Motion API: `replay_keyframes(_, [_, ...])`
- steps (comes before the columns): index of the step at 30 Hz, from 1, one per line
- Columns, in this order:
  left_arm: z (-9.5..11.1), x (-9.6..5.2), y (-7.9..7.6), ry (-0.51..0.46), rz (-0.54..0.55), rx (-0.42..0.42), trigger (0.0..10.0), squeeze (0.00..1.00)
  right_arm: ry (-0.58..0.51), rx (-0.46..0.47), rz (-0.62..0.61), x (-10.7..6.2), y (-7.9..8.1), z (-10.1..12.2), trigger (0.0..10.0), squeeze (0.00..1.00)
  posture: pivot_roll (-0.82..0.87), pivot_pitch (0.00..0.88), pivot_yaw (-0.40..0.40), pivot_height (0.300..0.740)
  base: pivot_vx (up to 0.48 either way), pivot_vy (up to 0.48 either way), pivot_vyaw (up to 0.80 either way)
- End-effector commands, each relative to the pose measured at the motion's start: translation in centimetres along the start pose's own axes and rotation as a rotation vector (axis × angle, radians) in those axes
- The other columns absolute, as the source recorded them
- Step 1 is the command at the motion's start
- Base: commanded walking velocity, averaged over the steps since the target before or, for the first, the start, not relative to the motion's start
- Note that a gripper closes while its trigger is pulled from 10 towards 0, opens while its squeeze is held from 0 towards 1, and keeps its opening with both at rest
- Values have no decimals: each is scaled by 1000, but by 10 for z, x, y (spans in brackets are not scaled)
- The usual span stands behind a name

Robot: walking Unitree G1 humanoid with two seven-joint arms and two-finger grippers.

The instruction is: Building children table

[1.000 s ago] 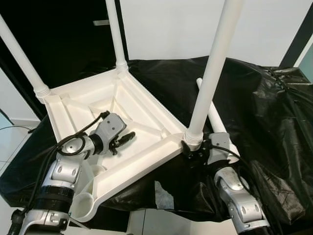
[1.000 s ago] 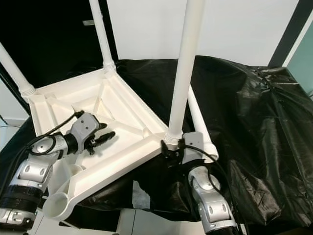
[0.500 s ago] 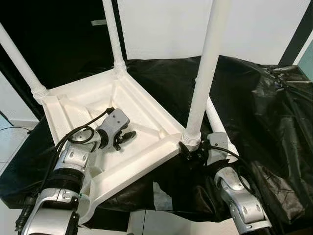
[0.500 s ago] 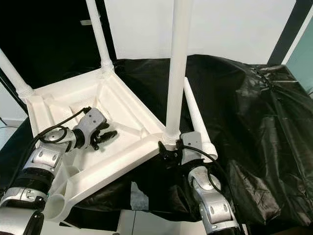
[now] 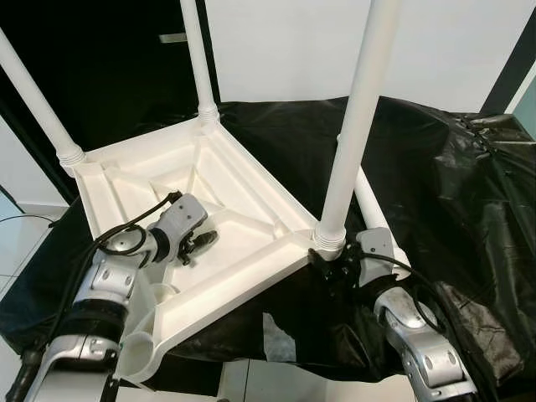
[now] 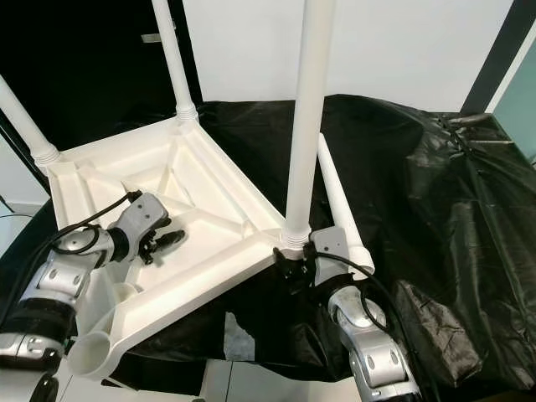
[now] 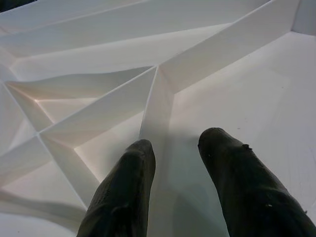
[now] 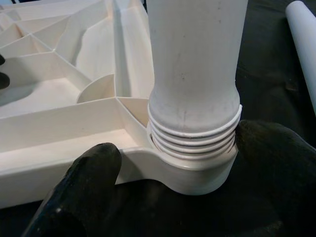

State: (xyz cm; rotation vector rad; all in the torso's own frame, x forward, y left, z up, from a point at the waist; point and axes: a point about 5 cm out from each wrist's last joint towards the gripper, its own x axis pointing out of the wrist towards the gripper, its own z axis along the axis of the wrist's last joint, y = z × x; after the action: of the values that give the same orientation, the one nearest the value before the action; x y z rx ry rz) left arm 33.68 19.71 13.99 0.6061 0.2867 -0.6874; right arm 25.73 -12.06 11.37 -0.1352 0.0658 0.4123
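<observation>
While the white plastic table top (image 5: 209, 226) is lying upside down on the black sheeting (image 5: 452, 209) that is draping the work surface, three legs are standing in its corner sockets and a fourth leg (image 6: 339, 213) is lying loose on the sheeting just beside the nearest fitted leg (image 5: 352, 134). The left gripper (image 5: 199, 244) is reaching into the ribbed underside, its fingers (image 7: 123, 192) standing apart and straddling a moulded rib without clamping it. The right gripper (image 5: 335, 266) is sitting at the base of the nearest fitted leg, its fingers (image 8: 84, 187) spread to either side of the threaded collar (image 8: 195, 136); whether they are pressing on it cannot be told. Several thread rings are showing above the socket, which suggests the leg is not fully seated. The mouldings appear light, stiff and smooth, so they are likely slipping under a loose pinch; the legs are best held low, near the collar, and the top by a rib or its rim. The empty fourth socket (image 5: 138, 352) is hanging over the near edge, so the top may be tipping if pressed there. The tops of the standing legs are running out of frame, and the loose leg's threaded end is lying hidden behind the right wrist.
</observation>
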Motion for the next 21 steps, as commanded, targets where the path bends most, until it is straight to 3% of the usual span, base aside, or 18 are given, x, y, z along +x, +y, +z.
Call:
replay_keyframes(1, [-6, -10, 4, 15, 75, 34, 10000, 0, 35, 16, 60, -5, 11, -4, 10000, 0, 23, 0, 29, 740, 0, 0, 0])
replay_keyframes(10, [-10, -26, -10, -8, -71, 62, 10000, 0, 82, 36, 20, -17, 9, -10, 10000, 0, 15, 0, 41, 740, 0, 0, 0])
replay_keyframes(18, [-13, -34, -29, -23, -180, 44, 10000, 0, 102, 88, -16, -10, 10, -11, 10000, 0, 25, 0, 35, 740, 0, 0, 0])
replay_keyframes(21, [-19, -43, -42, -5, -260, 40, 10000, 0, 117, 113, -52, -4, 9, -11, 10000, 0, 33, 0, 30, 740, 0, 0, 0])
